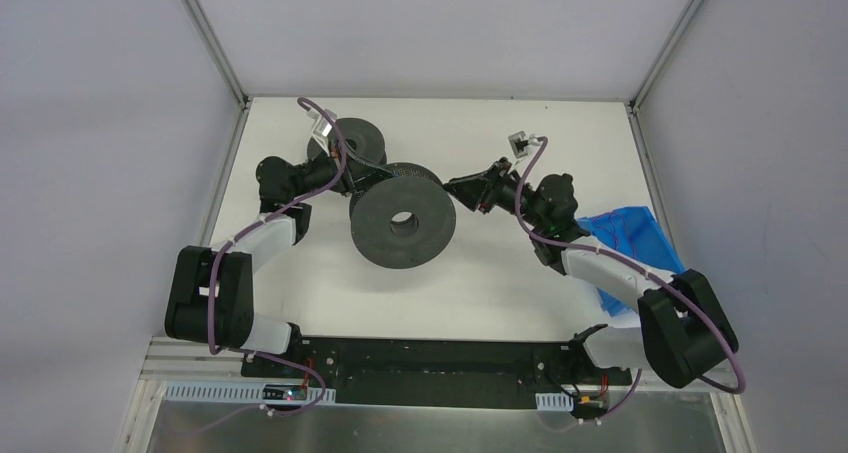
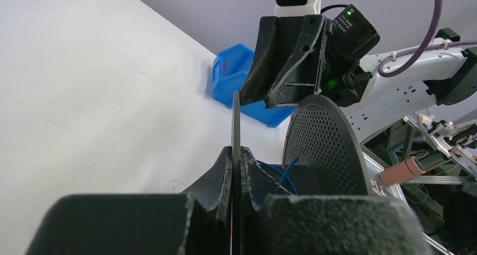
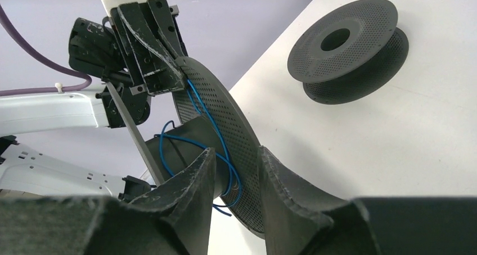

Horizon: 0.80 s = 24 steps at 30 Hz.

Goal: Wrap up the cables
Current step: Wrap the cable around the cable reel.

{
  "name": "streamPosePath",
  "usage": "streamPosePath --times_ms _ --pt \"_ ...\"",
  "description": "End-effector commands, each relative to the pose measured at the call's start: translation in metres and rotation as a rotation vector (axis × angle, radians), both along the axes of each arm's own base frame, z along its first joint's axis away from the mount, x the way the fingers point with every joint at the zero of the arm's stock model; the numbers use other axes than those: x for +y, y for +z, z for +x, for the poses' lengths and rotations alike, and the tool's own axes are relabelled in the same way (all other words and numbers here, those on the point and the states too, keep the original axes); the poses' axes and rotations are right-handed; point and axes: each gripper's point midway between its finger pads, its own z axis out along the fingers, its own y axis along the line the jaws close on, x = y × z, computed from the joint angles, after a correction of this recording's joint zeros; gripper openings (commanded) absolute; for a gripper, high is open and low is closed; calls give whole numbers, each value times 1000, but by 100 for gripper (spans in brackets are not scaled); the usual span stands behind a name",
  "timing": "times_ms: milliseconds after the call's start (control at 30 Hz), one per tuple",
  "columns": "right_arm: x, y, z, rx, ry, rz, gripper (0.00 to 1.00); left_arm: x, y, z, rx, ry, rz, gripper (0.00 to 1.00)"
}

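The left gripper [image 2: 236, 153] is clenched on one thin flange of the dark grey spool [image 1: 403, 223], seen edge-on. The right gripper [image 3: 237, 151] stands parted beside the perforated flange, with both fingers on one side. The blue cable [image 3: 209, 117] loops loosely around the hub between the flanges, and a loose end shows through the gap between the right gripper's fingers. From overhead it cannot be made out. A second spool [image 3: 349, 47] lies flat nearby.

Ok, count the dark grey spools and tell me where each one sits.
2. The centre spool, tilted up, carries blue cable; the far spool lies flat beyond it, left of centre. No others show.
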Motion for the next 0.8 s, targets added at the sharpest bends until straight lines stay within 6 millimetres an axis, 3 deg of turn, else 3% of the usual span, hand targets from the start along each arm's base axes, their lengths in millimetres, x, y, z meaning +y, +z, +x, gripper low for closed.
streamPosePath --times_ms 0,300,767 --pt "-10 32 -2 -31 -24 53 37 -2 28 0 -124 13 -19 0" --pt "-17 43 -1 59 23 42 45 -2 28 0 -110 15 -21 0" --pt "-3 16 -8 337 299 -52 50 -6 21 -3 -44 3 -43 0"
